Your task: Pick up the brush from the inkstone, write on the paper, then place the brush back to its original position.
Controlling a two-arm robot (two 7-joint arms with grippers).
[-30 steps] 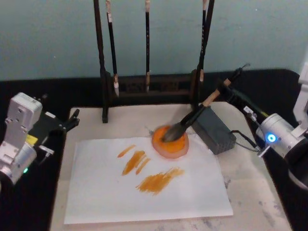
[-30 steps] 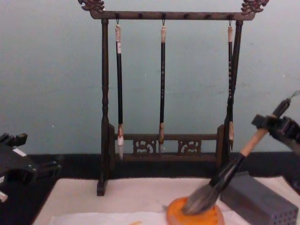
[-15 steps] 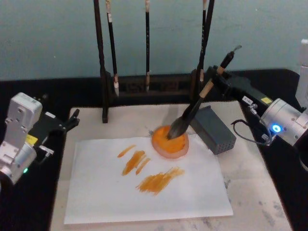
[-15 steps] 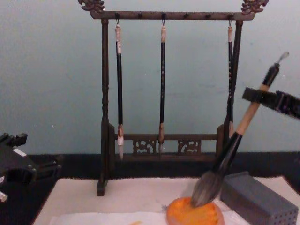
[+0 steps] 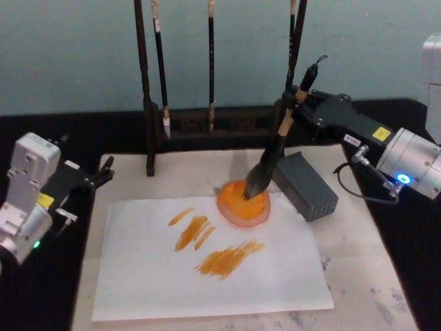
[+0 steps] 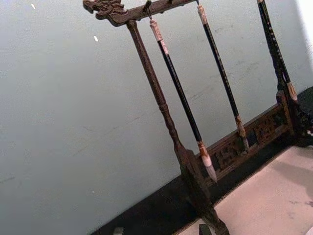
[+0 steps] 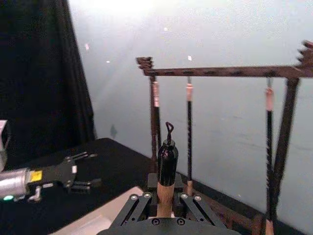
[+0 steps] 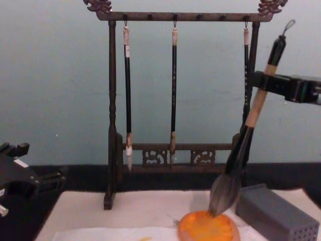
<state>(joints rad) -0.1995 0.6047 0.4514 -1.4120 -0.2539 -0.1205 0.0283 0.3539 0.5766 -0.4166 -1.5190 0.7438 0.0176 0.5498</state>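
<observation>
Right gripper (image 5: pixel 296 98) is clamping the thick tan-handled, dark-bristled brush (image 5: pixel 272 155) near-upright, bristles touching the round orange inkstone (image 5: pixel 238 212) beneath; left gripper (image 5: pixel 96 176) idling far left, jaws apart.

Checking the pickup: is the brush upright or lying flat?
Nearly upright, tilted slightly: the right gripper holds the brush by its handle, bristles at the inkstone.

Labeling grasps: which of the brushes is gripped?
The thick tan-handled brush in the right gripper, tip at the inkstone; the three slim brushes hang on the rack.

Pale blue-green wall (image 8: pixel 60 75), black cloth (image 5: pixel 69 131) along its foot, black curtain (image 7: pixel 34 73) aside.
</observation>
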